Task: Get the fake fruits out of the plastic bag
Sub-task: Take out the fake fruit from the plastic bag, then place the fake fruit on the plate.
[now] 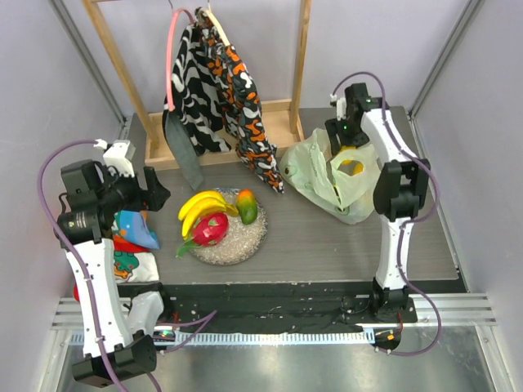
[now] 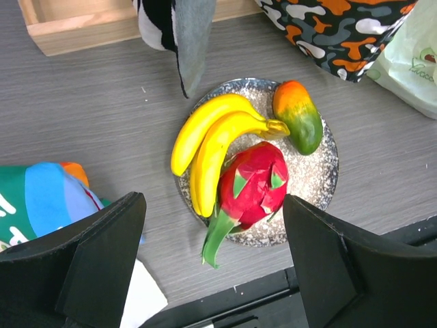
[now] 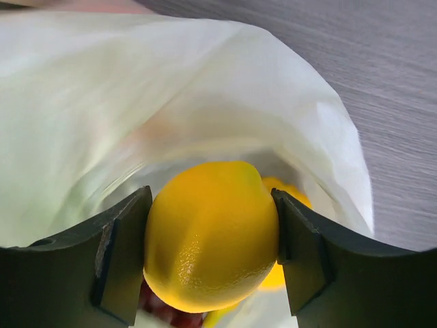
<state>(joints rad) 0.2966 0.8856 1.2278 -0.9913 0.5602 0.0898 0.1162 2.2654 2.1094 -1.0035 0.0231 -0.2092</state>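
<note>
Jaws of the right gripper [image 3: 208,205] were clamped on a glossy yellow plastic lemon [image 3: 212,236] inside the mouth of the crinkly pale-green translucent plastic bag [image 3: 171,89], one finger against each flank. The lemon's long axis was hard to read — it looked nearly round and finely dimpled. Behind it, a second yellow shape [image 3: 278,273] and something dark red [image 3: 160,307] were mostly hidden.

Jaws of the left gripper [image 2: 212,205] stood wide apart with nothing between them, above a speckled grey plate [image 2: 317,181] on the desk [image 2: 102,116]. On the plate lay a yellow banana bunch [image 2: 212,137], stem end toward a red-green mango [image 2: 300,116], and a pink dragon fruit [image 2: 256,184] — its green leaf end pointing over the near-left rim.
</note>
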